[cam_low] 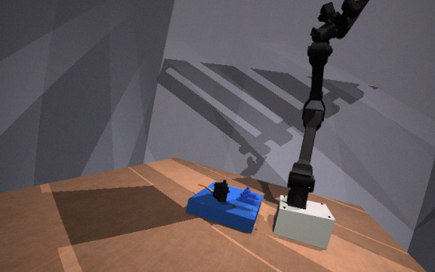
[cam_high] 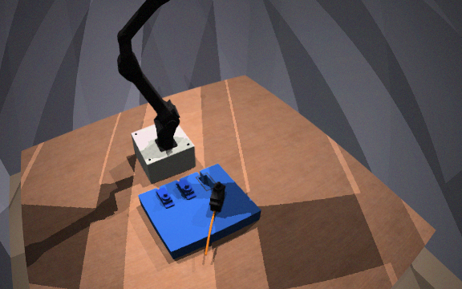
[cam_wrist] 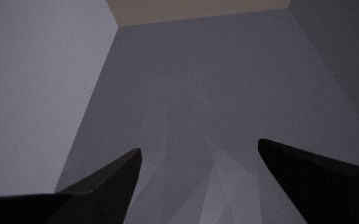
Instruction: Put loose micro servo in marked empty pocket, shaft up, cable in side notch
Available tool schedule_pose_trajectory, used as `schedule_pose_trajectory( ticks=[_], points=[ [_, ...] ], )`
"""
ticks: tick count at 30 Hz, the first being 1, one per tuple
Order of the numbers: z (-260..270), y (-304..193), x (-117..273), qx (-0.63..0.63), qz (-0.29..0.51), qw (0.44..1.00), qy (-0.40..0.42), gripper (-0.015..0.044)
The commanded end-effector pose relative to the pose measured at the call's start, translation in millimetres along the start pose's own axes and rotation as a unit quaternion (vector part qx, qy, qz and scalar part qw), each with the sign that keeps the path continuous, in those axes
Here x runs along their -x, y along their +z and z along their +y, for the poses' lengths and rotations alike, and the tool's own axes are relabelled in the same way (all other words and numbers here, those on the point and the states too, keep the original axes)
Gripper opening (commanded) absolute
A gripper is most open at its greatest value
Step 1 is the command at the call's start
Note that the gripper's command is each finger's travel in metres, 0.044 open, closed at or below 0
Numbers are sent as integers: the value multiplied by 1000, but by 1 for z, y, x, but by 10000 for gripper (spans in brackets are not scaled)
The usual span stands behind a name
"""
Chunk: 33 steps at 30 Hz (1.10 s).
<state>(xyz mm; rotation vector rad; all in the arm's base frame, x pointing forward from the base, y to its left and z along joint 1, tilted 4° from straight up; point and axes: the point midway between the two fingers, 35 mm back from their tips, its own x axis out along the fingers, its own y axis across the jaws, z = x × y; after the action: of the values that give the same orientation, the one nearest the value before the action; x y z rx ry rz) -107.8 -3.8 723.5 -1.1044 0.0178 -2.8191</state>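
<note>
The black servo stands on top of the blue deck, a little left of and below the middle of the top view, with nothing gripping it. It rests on the deck's flat face rather than down in a recess, and it looks tipped slightly. Its orange cable runs from its lower end toward the bottom of the frame, past the deck's near edge and onto the wooden surface. Just above and to the left of the servo lies the marked pocket, a small outlined opening near the deck's far edge; the servo is beside it, not in it. Two blue servos already sit in a row to the left of that pocket.

The arm rises from a pale grey base block behind the deck and reaches steeply up, leaving the frame at the top. In the exterior view its upper end stands in the upper right corner, well apart from the deck. In the wrist view the gripper is wide open and holds nothing: its two dark fingers frame only grey wall.
</note>
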Motion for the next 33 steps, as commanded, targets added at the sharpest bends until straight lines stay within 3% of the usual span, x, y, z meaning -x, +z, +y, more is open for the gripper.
schedule_pose_trajectory(
  ticks=[1,18,33],
  points=[
    [-18,6,4,23,-20,999,-28,440],
    [-100,35,40,144,-74,971,-175,440],
    [-165,64,99,250,-99,907,-324,440]
  ],
)
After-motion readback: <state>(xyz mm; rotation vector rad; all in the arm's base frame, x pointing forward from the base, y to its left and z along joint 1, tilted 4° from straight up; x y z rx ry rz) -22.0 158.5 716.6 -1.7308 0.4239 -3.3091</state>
